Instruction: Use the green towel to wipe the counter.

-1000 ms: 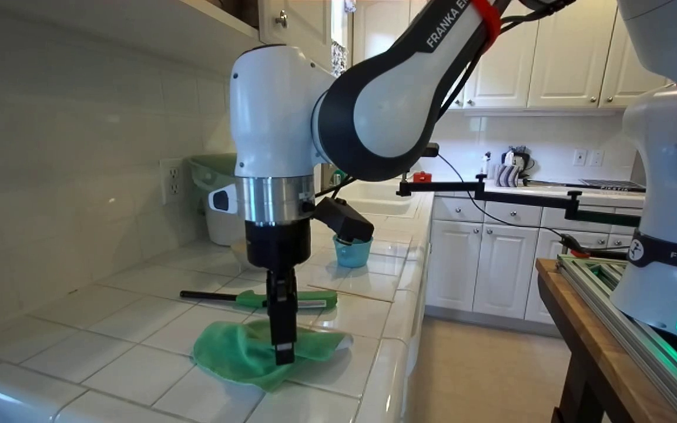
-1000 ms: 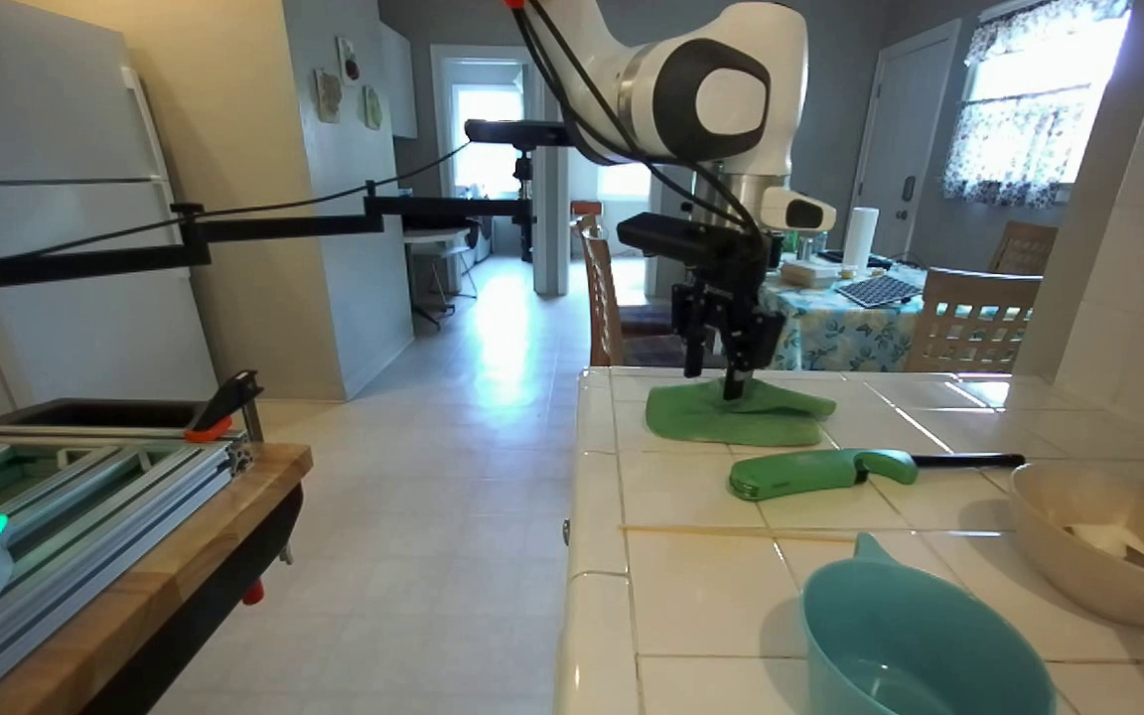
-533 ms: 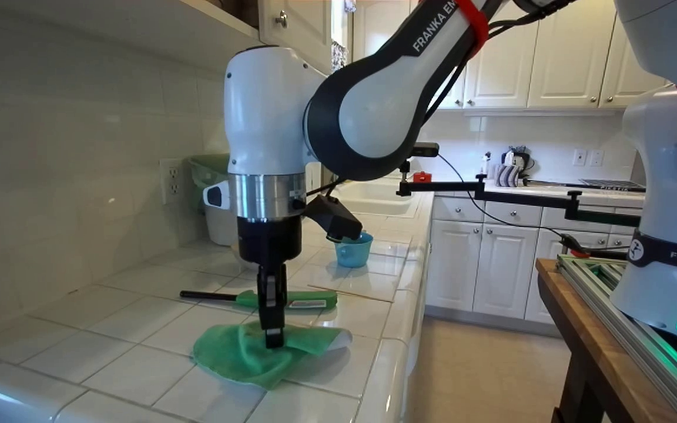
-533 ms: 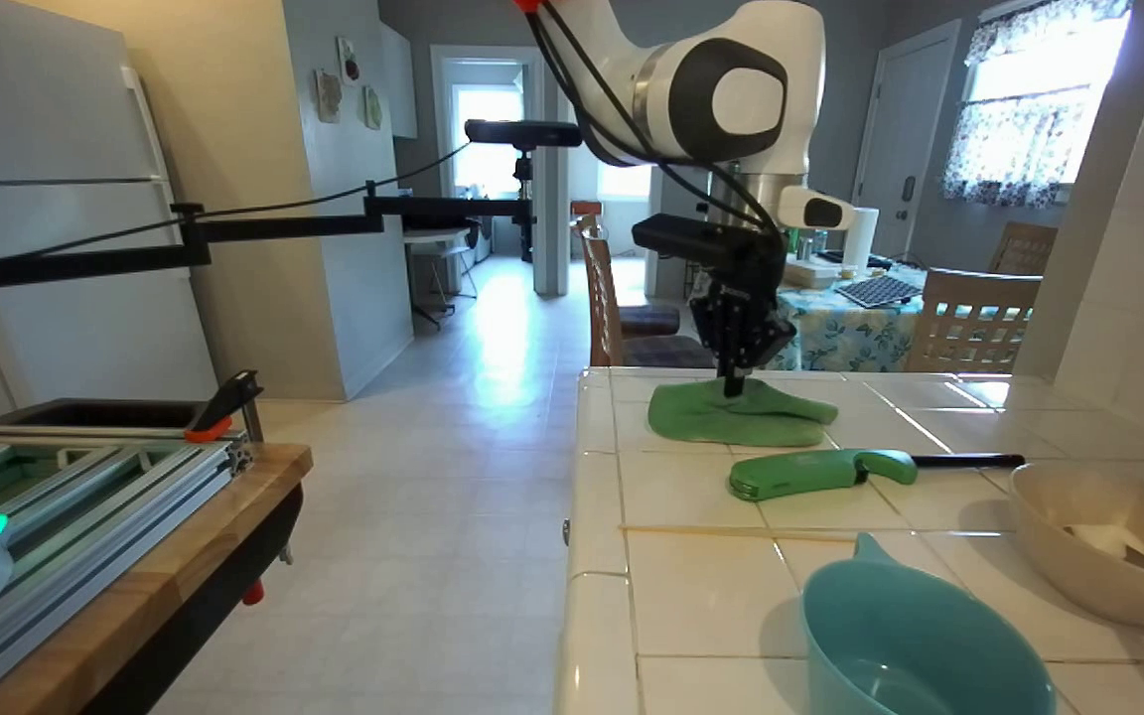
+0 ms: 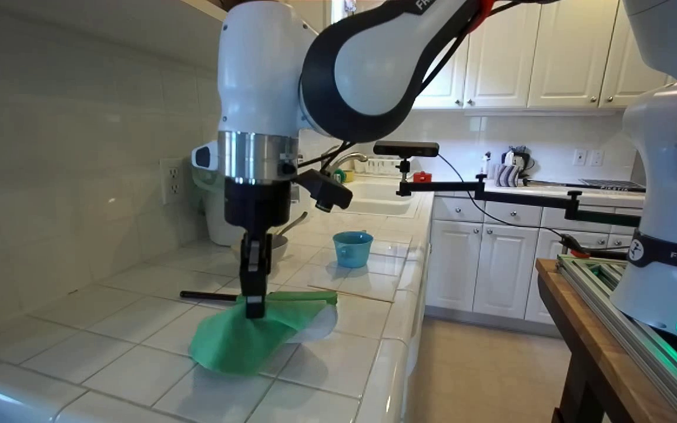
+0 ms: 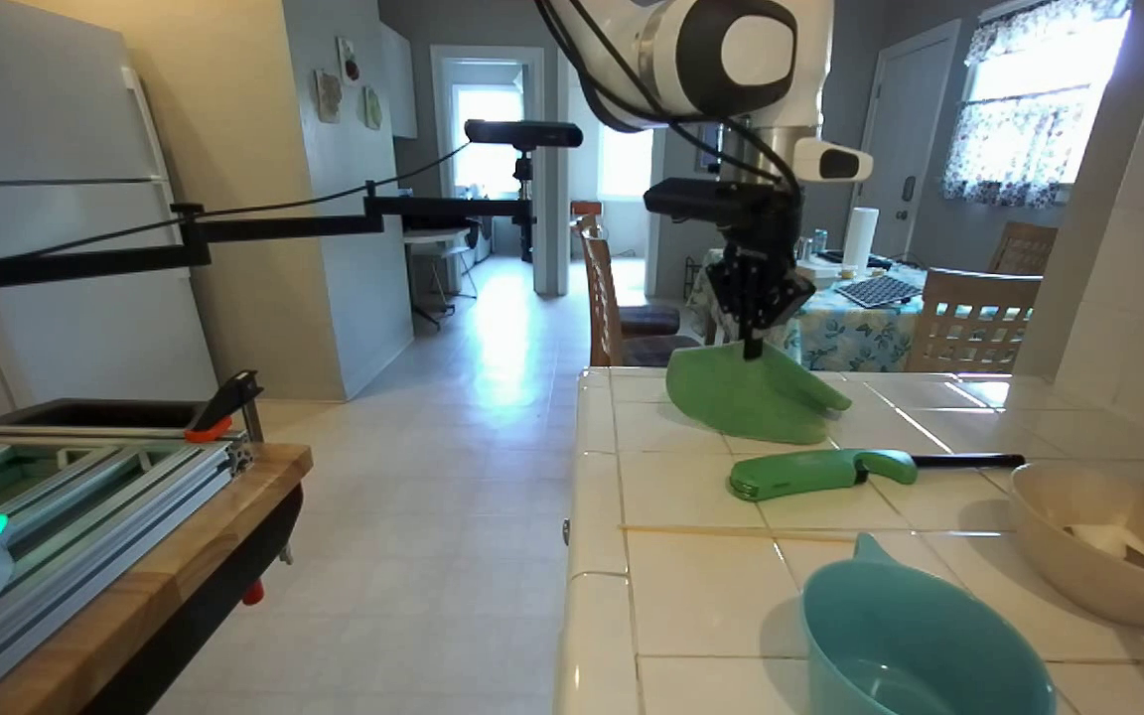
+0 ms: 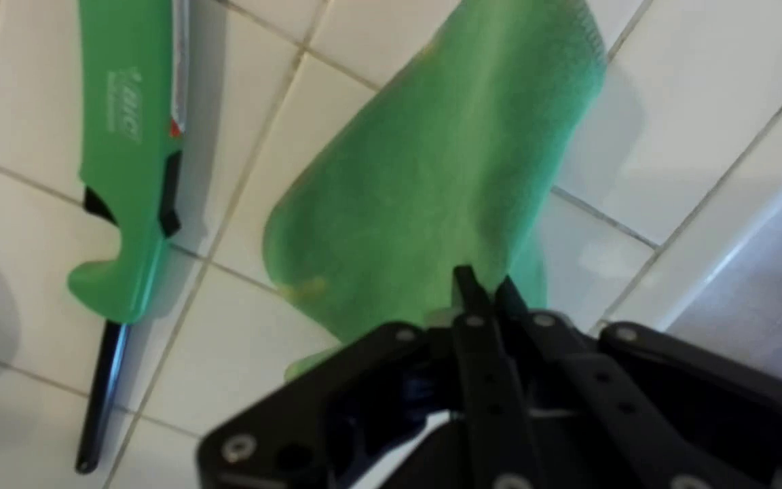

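Observation:
The green towel hangs in a tent shape from my gripper, its raised middle pinched and its lower parts draped on the white tiled counter. In an exterior view the towel spreads below the fingertips of the gripper. From the wrist view, the two dark fingertips of the gripper stand close together over the towel, with a fold running up between them. Its lowest edges touch the tiles.
A green lighter with a black tip lies close beside the towel. Farther along the counter are a blue cup and a bowl with a spoon. A camera on a black bar and the counter's front edge border the area.
The jaws, apart one second ago, have come together on the towel. The gripper has risen, drawing the towel's middle up off the counter. Lighter, cup and bowl have not moved.

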### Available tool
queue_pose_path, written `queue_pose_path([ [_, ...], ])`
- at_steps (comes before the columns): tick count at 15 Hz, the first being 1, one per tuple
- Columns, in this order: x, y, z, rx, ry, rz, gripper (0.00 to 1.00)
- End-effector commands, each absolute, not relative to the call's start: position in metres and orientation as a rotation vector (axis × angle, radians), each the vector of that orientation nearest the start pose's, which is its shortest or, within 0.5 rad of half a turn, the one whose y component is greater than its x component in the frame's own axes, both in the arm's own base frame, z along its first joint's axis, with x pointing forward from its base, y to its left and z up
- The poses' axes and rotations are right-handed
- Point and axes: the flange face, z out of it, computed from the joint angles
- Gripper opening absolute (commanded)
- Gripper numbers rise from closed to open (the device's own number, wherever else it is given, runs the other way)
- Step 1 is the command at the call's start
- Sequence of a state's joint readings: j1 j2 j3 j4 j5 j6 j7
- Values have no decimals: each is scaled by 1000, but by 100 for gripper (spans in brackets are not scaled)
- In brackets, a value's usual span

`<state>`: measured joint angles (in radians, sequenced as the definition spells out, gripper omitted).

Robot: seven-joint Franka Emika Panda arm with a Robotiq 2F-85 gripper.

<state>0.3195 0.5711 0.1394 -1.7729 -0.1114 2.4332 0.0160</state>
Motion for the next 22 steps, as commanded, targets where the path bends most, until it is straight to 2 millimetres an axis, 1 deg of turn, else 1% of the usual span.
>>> queue_pose_path([
  [1, 593, 271, 298, -3064, -692, -226, 1],
  [3, 590, 253, 325, -3124, -605, -274, 1],
  [4, 588, 241, 335, -3156, -558, -287, 1],
  [6, 581, 219, 346, -3227, -463, -275, 1],
  [7, 577, 208, 347, -3267, -415, -255, 1],
  [9, 568, 192, 345, -3333, -336, -210, 1],
  [11, 558, 180, 339, -3385, -267, -159, 1],
  [18, 530, 155, 318, -3518, -41, 34, 1],
  [19, 528, 153, 314, -3513, -26, 55, 1],
  [21, 529, 144, 300, -3536, -1, 89, 1],
  [22, 529, 139, 295, -3552, 8, 71, 1],
])
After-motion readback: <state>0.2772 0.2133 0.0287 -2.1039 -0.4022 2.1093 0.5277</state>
